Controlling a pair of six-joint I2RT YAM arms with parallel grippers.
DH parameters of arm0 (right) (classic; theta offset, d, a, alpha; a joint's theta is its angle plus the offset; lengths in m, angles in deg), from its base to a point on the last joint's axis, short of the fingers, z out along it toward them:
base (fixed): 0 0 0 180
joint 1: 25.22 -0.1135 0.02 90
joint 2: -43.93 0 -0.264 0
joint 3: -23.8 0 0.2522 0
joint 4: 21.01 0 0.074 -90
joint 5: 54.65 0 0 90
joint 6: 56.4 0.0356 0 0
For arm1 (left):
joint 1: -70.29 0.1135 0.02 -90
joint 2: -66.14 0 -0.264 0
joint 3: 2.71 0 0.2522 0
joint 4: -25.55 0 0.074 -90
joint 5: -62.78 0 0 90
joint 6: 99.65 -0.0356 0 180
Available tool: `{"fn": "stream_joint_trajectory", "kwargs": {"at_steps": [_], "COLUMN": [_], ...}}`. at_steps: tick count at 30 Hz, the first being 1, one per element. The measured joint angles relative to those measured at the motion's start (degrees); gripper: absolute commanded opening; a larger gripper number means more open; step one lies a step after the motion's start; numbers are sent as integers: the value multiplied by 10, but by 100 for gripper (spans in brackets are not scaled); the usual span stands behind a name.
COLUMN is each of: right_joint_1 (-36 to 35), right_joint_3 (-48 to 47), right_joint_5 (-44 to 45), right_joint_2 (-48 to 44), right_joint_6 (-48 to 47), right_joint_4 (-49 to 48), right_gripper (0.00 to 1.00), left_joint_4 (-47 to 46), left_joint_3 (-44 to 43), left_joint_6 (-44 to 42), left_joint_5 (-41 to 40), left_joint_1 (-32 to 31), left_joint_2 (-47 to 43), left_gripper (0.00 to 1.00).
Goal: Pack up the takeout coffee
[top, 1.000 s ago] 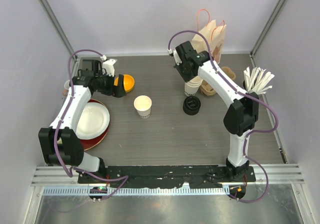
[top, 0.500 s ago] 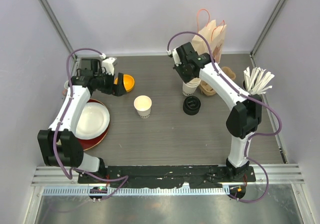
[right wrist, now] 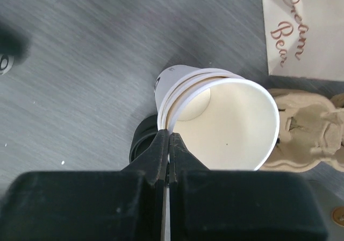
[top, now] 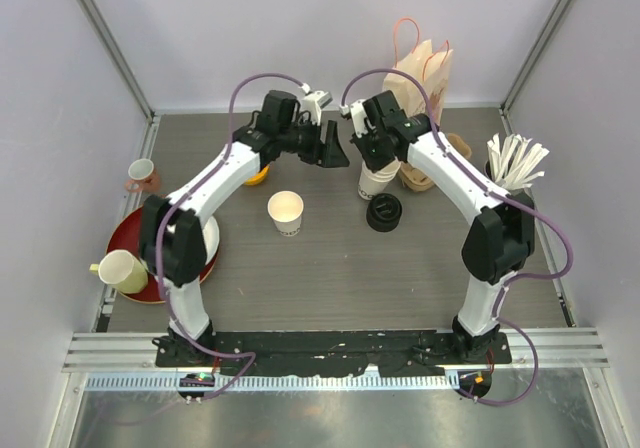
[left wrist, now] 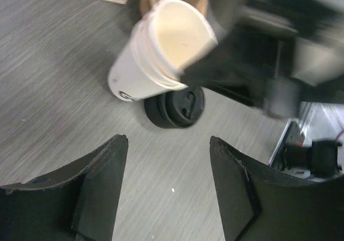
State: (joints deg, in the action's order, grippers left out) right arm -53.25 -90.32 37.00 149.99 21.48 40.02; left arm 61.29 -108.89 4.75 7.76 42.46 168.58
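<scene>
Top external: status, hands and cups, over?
Right hand shut on rim of nested white paper cups, tilted. Left hand open, facing them. Black round plastic lid adjacent.

White paper cup (right wrist: 220, 109), cream inside. Black lid (top: 384, 212). Grey desk (top: 330, 268), wood-grain streaks. Pale bag (right wrist: 293, 31), reddish script lettering. Red plate (top: 125, 230); cream mug (top: 122, 271); brown tray (right wrist: 306, 128).

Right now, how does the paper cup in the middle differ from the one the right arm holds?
The middle cup stands upright, untouched; the held cup tilts, its rim pinched by the right fingers. The held cup has a black lid beside it; the middle cup stands alone. Both are white, lidless.
</scene>
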Motion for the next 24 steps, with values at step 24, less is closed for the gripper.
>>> {"fn": "stream_joint_trajectory", "kwargs": {"at_steps": [24], "right_joint_1": [6], "right_joint_3": [96], "right_joint_5": [-64], "right_joint_2": [-84], "right_joint_6": [-30], "right_joint_4": [-49], "right_gripper": [1], "left_joint_4": [-84], "left_joint_3": [-52], "left_joint_6": [289], "left_joint_5": [20], "left_joint_1": [-17], "left_joint_2": [176], "left_gripper": [49]}}
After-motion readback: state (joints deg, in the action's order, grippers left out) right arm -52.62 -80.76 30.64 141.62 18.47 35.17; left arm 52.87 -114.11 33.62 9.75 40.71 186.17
